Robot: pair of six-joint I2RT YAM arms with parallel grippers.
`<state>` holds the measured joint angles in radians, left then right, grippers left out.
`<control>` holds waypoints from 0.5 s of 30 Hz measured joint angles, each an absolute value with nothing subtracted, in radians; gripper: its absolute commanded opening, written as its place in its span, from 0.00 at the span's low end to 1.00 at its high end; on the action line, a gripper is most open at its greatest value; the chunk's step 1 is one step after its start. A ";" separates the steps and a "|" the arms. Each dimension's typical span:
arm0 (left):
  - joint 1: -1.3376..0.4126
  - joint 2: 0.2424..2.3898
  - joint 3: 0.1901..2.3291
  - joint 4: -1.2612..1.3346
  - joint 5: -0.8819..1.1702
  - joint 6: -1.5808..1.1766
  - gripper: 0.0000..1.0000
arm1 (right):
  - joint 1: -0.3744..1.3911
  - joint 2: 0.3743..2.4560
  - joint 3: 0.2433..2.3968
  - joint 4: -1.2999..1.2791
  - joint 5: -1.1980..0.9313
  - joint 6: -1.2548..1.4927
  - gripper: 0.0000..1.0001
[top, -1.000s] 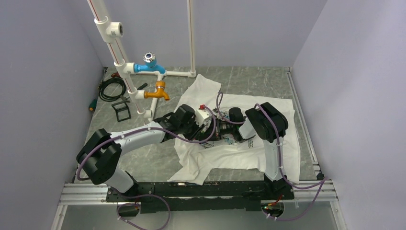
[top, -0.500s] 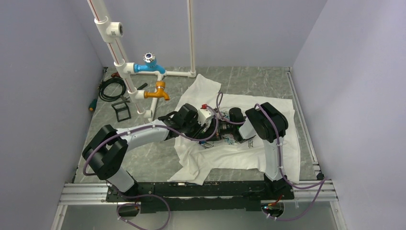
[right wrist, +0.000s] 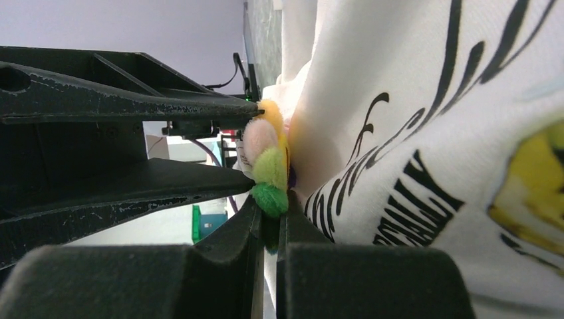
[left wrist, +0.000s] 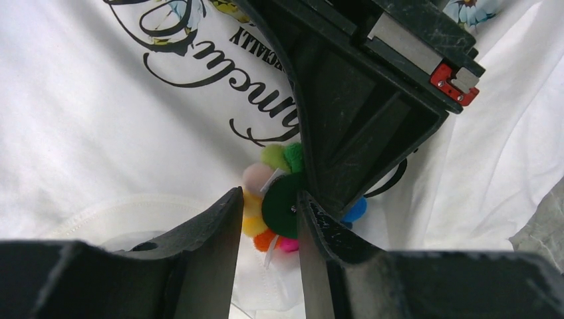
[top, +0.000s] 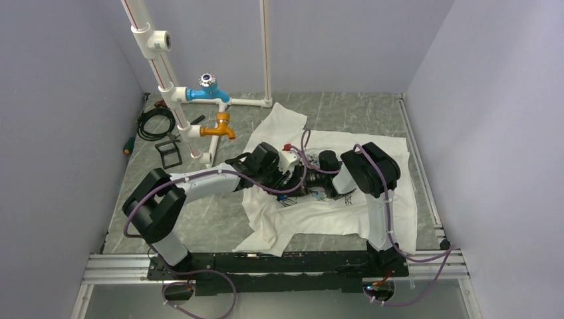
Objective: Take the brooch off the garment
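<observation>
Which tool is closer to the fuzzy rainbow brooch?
Right. The right tool pinches the brooch by its edge. The left tool is open around it, one finger on each side, not clamped.

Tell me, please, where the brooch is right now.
In the left wrist view, the brooch sits low centre on the garment, just under the cursive lettering, framed by the left gripper.

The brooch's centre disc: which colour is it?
Dark green; the brooch shows best in the left wrist view.
</observation>
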<state>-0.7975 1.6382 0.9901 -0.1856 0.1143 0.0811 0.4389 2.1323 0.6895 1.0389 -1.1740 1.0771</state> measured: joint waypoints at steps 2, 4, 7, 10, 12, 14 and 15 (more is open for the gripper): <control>-0.799 1.649 1.002 -0.194 0.116 0.081 0.49 | 0.439 2.132 0.685 1.039 -1.168 1.074 0.00; -0.801 1.655 1.010 -0.199 0.114 0.083 0.55 | 0.439 2.132 0.683 1.040 -1.171 1.073 0.00; -0.796 1.655 1.016 -0.204 0.115 0.083 0.62 | 0.439 2.132 0.677 1.042 -1.179 1.074 0.00; -0.788 1.643 1.015 -0.208 0.128 0.080 0.66 | 0.439 2.132 0.672 1.044 -1.178 1.065 0.00; -0.780 1.612 1.009 -0.211 0.155 0.064 0.65 | 0.439 2.132 0.671 1.047 -1.176 1.058 0.00; -0.771 1.560 0.995 -0.213 0.179 0.054 0.64 | 0.439 2.132 0.667 1.059 -1.169 1.057 0.00; -0.768 1.534 0.988 -0.213 0.189 0.049 0.63 | 0.439 2.132 0.662 1.070 -1.166 1.057 0.00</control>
<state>-0.7677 1.5337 0.9878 -0.2131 0.1886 0.0486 0.4389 2.1319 0.6621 1.0702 -1.1664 1.0573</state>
